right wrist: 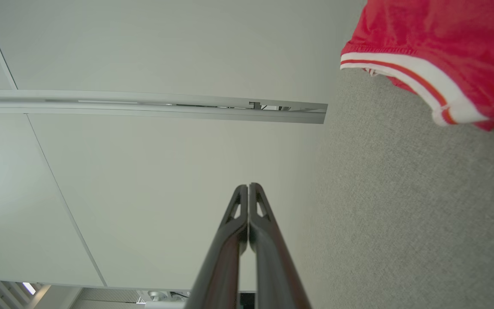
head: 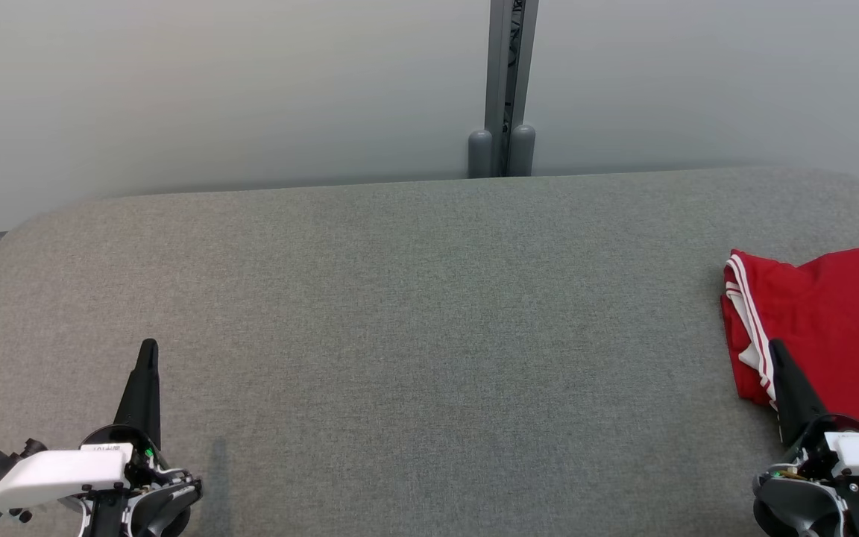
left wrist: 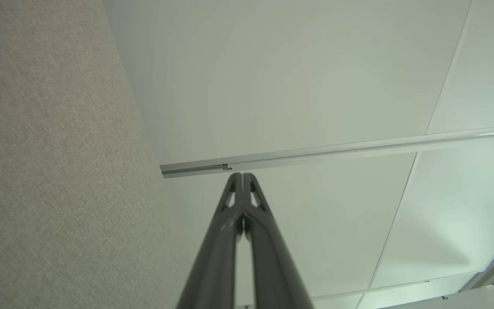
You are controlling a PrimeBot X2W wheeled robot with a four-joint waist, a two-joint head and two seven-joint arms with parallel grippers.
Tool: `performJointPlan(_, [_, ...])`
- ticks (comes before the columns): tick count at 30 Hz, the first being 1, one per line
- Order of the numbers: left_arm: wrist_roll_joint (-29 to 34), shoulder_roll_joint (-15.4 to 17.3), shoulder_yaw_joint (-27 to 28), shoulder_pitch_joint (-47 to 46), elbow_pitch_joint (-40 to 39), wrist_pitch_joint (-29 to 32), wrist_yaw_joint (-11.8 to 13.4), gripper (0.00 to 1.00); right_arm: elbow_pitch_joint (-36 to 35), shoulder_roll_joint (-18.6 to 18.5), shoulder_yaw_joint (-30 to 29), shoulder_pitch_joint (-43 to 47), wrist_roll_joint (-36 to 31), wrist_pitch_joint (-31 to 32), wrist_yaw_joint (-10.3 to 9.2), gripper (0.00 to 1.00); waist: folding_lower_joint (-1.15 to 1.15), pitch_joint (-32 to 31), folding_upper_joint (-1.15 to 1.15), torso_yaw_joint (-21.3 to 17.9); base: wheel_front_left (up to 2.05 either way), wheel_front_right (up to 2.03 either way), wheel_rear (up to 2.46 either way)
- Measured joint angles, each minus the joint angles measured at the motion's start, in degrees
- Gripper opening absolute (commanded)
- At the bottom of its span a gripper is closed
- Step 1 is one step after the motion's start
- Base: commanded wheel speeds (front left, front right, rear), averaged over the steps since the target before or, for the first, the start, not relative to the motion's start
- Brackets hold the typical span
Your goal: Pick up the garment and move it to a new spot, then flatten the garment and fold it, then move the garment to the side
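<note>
Grey cloth covered the worktop (head: pixel 429 298), and the red garment (head: pixel 832 328) lay folded at its right edge. The left claw (head: pixel 148 350) sat pinched together and empty near the front left corner. The right claw (head: pixel 775 347), likewise closed on nothing, sat just beside the garment, probably parked clear.

The garment (head: pixel 847 321) is red with white-striped trim, the table (head: pixel 400 298) flecked grey, the wall (head: pixel 213 89) pale grey-white.

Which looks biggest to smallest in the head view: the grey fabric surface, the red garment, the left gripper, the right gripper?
1. grey fabric surface
2. red garment, though the frame edge cuts it off
3. left gripper and right gripper look alike, so no ranking
</note>
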Motion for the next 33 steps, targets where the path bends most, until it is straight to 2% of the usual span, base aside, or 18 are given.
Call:
performJointPlan(4, [-1.4, 0.0, 0.1, -0.3, 0.0, 0.2, -0.1, 0.0, 0.0, 0.1, -0.2, 0.0, 1.4, 0.4, 0.0, 0.0, 0.0, 0.0, 0.0, 0.0, 0.0, 0.0, 0.0])
performJointPlan(33, [-1.5, 0.0, 0.1, -0.4, 0.0, 0.2, -0.1, 0.0, 0.0, 0.1, -0.2, 0.0, 1.4, 0.4, 0.0, 0.0, 0.0, 0.0, 0.0, 0.0, 0.0, 0.0, 0.0])
